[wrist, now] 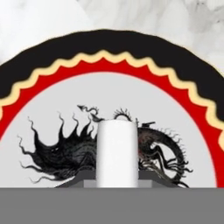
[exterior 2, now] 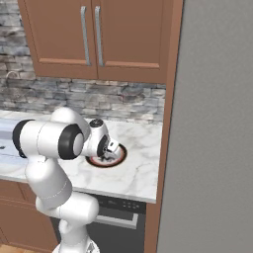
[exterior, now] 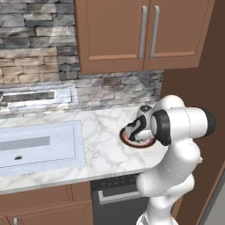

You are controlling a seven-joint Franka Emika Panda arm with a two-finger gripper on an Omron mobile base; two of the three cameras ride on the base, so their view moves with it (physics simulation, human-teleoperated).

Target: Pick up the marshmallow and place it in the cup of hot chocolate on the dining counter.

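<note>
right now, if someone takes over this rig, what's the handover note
Gripper: low over the plate on the marble counter beside the sink. Whether it is open or shut cannot be told.
Marshmallow: on its side on the plate, right in front of the hand camera, centred between the fingertips.
Done: gripper brought down at the marshmallow.
Left: confirm the grasp, lift, carry it to the cup of hot chocolate on the dining counter and drop it in.

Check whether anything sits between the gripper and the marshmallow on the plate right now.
Nothing visible does. In the hand view the marshmallow lies on the plate right in front of the camera, with no other thing before it. The fingertips are hard to make out there, so whether the gripper already touches it cannot be told.
</note>
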